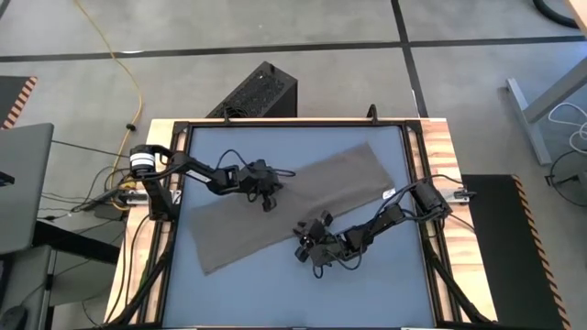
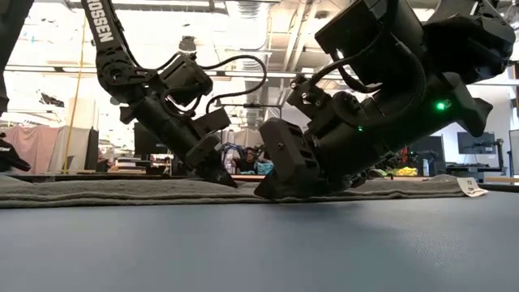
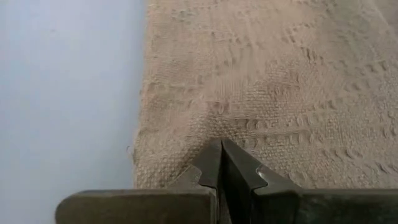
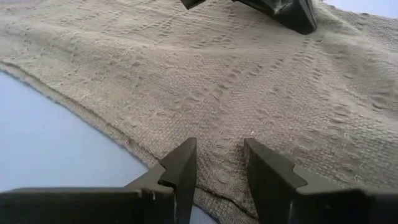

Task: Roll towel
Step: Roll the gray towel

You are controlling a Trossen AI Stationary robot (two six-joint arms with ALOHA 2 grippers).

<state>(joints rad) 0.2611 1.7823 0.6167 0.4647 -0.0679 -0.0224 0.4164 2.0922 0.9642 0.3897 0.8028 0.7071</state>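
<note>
On the table (image 1: 293, 284), one towel (image 1: 229, 229) (flat), two claws: left claw (image 1: 269, 202) together, right claw (image 1: 302, 247) apart.

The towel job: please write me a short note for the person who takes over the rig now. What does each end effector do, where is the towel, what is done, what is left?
Left end effector: shut, tips pressed down on the towel near its far long edge, about mid-length.
Right end effector: open, fingers apart and set over the near long edge; nothing gripped yet.
Towel: flat, spread diagonally across the blue table, white tag at the right end.
Done: towel laid out; both arms are in place on it.
Left: no roll is visible, so the whole rolling remains.
</note>
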